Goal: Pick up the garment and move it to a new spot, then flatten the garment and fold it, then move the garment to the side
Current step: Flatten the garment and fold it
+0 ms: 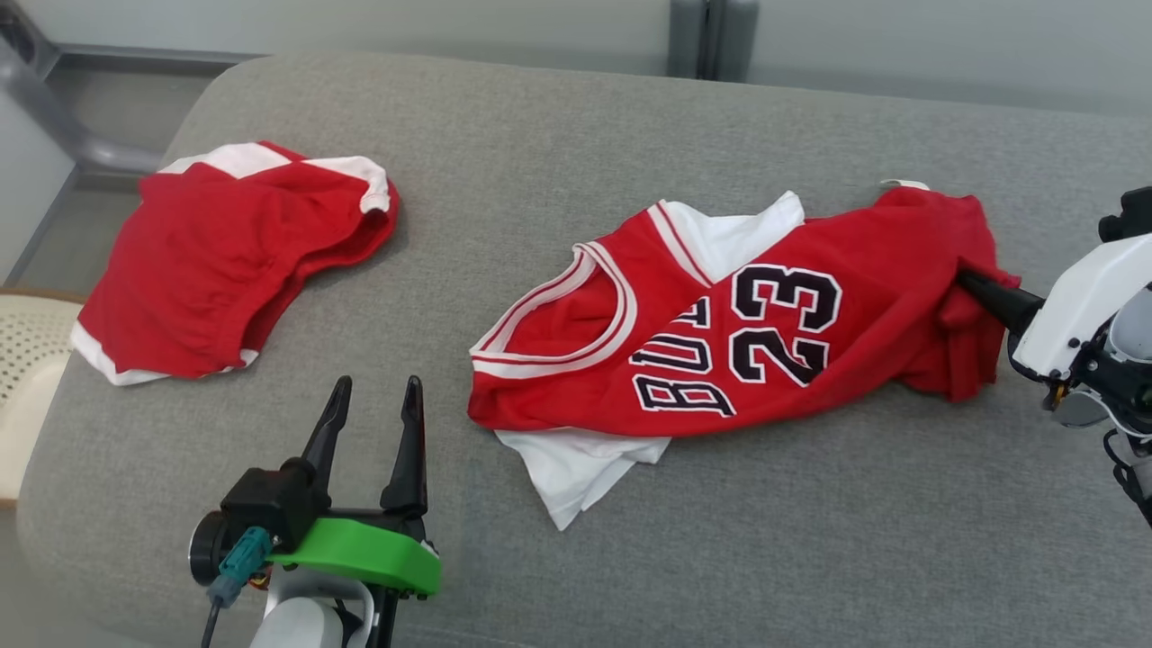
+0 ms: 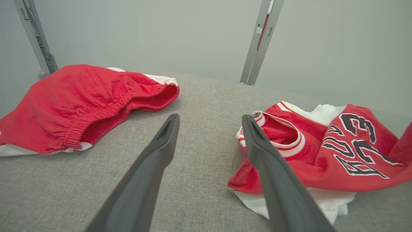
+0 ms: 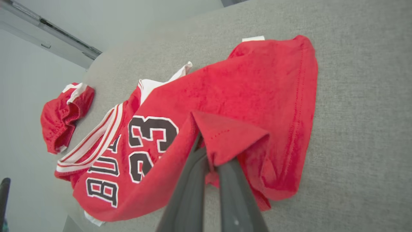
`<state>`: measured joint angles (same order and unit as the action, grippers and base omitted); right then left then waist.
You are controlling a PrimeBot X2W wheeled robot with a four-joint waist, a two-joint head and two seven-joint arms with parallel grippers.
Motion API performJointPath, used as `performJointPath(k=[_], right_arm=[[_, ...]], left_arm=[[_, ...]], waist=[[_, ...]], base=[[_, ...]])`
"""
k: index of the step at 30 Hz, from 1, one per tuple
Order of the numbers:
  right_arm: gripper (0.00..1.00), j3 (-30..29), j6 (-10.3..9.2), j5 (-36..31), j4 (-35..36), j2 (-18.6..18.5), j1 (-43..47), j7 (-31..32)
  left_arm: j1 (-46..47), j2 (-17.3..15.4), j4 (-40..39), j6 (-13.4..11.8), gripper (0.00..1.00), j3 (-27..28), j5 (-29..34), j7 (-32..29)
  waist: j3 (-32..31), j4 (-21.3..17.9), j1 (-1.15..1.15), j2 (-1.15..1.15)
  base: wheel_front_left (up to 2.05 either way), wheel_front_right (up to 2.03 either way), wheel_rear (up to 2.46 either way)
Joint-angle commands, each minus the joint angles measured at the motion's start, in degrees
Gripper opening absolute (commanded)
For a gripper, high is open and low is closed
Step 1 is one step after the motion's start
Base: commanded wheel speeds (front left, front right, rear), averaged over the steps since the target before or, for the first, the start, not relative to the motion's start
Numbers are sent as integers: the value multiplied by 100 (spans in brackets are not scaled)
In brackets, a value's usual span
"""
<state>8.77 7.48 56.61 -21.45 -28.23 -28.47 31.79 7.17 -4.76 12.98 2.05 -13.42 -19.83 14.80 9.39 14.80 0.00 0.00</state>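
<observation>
The garment [image 1: 765, 333] is a red basketball jersey with white trim and the black number 23, lying crumpled on the grey couch; it also appears in the left wrist view [image 2: 338, 151] and the right wrist view [image 3: 244, 96]. My right gripper [image 1: 967, 281] is shut on the jersey's hem at its right end, and a fold of red cloth [image 3: 225, 138] is pinched between its dark fingers. Left of the jersey's collar, my left gripper [image 1: 373, 396] stands open over bare cushion, its fingers [image 2: 161, 151] apart and holding nothing.
Red shorts [image 1: 225, 252] with white trim lie bunched at the couch's far left [image 2: 83, 103]. The grey cushion [image 1: 630, 558] has free room in front of and between the two clothes. A pale perforated object [image 1: 27, 360] sits past the left edge. A metal post [image 2: 260, 42] stands behind.
</observation>
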Motion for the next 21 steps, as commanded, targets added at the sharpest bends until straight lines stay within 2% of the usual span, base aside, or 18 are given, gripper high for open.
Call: performJointPath(k=[1, 6, 7, 8, 9, 10, 14, 21], right_arm=[[0, 77, 3, -83, -297, 7, -139, -73], [0, 386, 3, -43, -1150, 148, -570, -462], [7, 450, 3, -25, -1227, 155, -626, -626], [29, 506, 3, 18, -1278, 187, -653, -748], [58, 587, 3, 92, -1314, 247, -664, -887], [100, 635, 3, 144, -1342, 269, -665, -1001], [100, 883, 3, 335, -1296, 184, -573, -1509], [100, 1135, 3, 545, -798, -40, -137, -2888]], left_arm=[[103, 13, 27, 20, 100, -14, -4, 38], [117, 55, 127, 14, 100, 6, -25, 42], [106, 62, 138, 7, 100, 20, -35, 42], [98, 69, 135, 13, 100, 28, -42, 40], [80, 73, 132, 11, 100, 47, -41, 40], [62, 73, 128, 13, 100, 62, -38, 40], [-19, 36, 106, 23, 100, 124, 16, 41], [-250, -18, 15, -22, 100, 298, 13, 42]], waist=[[213, 290, 0, 0], [183, 304, 0, 0], [165, 269, 0, 0], [147, 234, 0, 0], [118, 181, 0, 0], [96, 137, 0, 0], [-34, -110, 0, 0], [-365, -696, 0, 0]], base=[[0, 0, 0], [0, 0, 0], [0, 0, 0], [0, 0, 0], [0, 0, 0], [0, 0, 0], [0, 0, 0], [0, 0, 0]])
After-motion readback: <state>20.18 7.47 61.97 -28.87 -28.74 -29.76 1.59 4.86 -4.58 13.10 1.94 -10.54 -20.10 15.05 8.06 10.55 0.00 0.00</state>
